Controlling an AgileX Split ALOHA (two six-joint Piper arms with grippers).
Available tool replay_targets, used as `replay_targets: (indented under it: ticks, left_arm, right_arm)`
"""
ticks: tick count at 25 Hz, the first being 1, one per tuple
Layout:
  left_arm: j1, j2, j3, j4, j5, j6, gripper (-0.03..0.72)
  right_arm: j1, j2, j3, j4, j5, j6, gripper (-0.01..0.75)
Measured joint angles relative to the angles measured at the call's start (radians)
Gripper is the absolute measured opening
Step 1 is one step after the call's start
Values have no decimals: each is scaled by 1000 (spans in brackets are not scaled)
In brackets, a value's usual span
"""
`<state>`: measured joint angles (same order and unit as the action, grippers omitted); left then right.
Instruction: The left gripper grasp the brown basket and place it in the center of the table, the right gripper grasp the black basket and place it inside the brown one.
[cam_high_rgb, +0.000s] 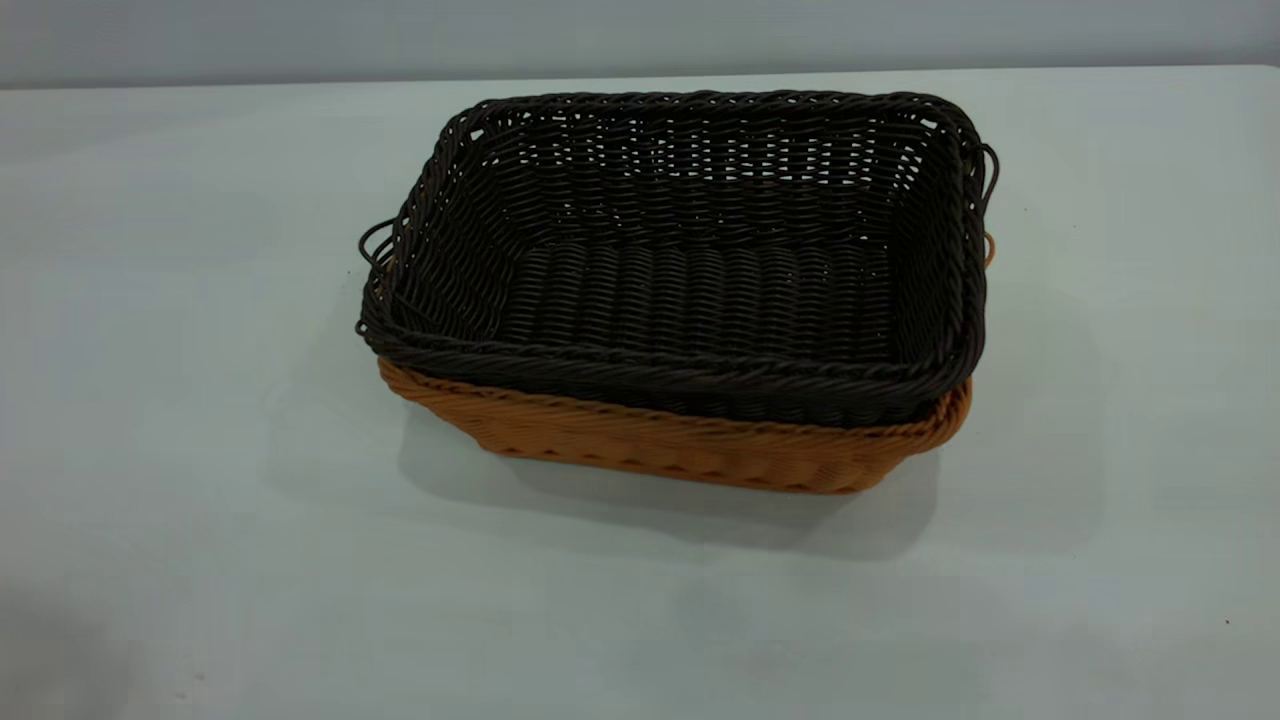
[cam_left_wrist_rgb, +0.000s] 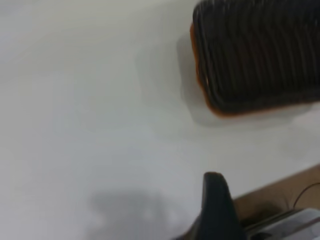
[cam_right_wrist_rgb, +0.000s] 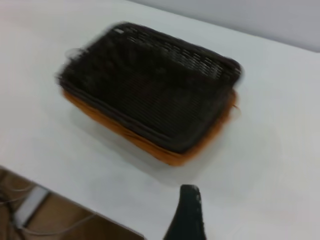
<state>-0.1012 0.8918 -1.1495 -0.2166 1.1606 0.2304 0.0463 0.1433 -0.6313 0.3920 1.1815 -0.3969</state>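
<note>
The black basket (cam_high_rgb: 690, 270) sits nested inside the brown basket (cam_high_rgb: 700, 450) at the middle of the table (cam_high_rgb: 200, 500). Only the brown basket's front wall and a strip of its rim show under the black rim. Neither gripper shows in the exterior view. In the left wrist view my left gripper (cam_left_wrist_rgb: 215, 205) is over bare table, well away from the stacked black basket (cam_left_wrist_rgb: 260, 50) and the brown rim (cam_left_wrist_rgb: 220, 111). In the right wrist view my right gripper (cam_right_wrist_rgb: 187, 210) is also clear of the black basket (cam_right_wrist_rgb: 150, 80) and the brown basket (cam_right_wrist_rgb: 165, 152), holding nothing.
The table edge and a brown floor with cables show in the left wrist view (cam_left_wrist_rgb: 280, 195) and in the right wrist view (cam_right_wrist_rgb: 60, 220). A grey wall (cam_high_rgb: 640, 35) stands behind the table's far edge.
</note>
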Motion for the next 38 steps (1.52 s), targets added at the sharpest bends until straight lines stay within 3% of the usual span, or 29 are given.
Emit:
replay_targets:
  ticks: [8, 22, 31, 38]
  left_arm:
    - [0, -303, 240, 3, 0, -4, 437]
    - [0, -716, 523, 19, 1, -43, 437]
    - [0, -779, 650, 217, -41, -224, 437]
    - [0, -779, 662, 242, -52, -245, 437]
  right_arm:
    - [0, -130, 139, -107, -20, 29, 575]
    - [0, -159, 150, -117, -28, 29, 573]
    - [0, -159, 150, -117, -28, 29, 573]
    - [0, -159, 150, -117, -28, 29, 573]
